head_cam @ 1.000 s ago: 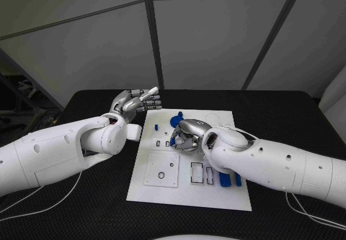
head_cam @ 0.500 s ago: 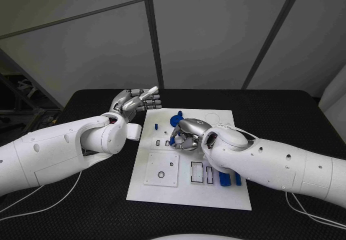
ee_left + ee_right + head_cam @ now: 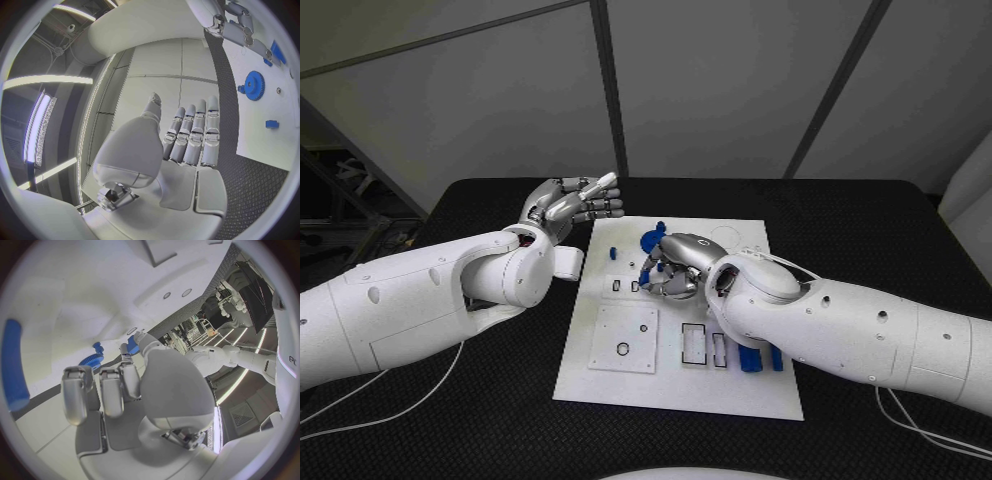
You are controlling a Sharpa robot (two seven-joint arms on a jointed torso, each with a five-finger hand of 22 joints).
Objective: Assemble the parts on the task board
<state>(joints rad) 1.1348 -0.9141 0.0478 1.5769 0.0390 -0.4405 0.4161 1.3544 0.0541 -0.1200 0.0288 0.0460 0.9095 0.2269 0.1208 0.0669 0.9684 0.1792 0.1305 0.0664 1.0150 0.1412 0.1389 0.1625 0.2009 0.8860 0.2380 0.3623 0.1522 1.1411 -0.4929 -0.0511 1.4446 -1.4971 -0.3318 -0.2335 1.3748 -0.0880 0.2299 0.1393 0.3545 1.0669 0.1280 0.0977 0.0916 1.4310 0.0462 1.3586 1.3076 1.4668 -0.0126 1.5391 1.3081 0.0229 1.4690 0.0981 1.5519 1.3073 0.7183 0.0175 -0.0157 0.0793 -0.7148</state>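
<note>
A: Where is the board?

B: The board point(image 3: 678, 330) lies in the middle of the head view, on the black table point(image 3: 473, 400), running from centre down toward the lower middle.

A: And the left hand?

B: The left hand point(image 3: 571, 205) is raised at the upper left of centre, just off the board's top left corner. Its fingers point(image 3: 195, 135) are stretched out side by side and it holds nothing.

A: The right hand?

B: The right hand point(image 3: 675, 268) sits over the upper middle of the board with its fingers point(image 3: 103, 390) curled downward. A small blue part point(image 3: 132, 346) shows at its fingertips in the right wrist view, but I cannot tell whether it is pinched or merely touched.

A: Which other parts can you see?

B: A blue gear point(image 3: 649, 241) lies near the board's top edge, just above the right hand. A small blue peg point(image 3: 612, 254) stands to its left. Two blue bars point(image 3: 762, 358) lie at the board's right edge, partly under the right arm. The left wrist view also shows the gear point(image 3: 254, 85) and the peg point(image 3: 271, 123) on the white plate.
</note>
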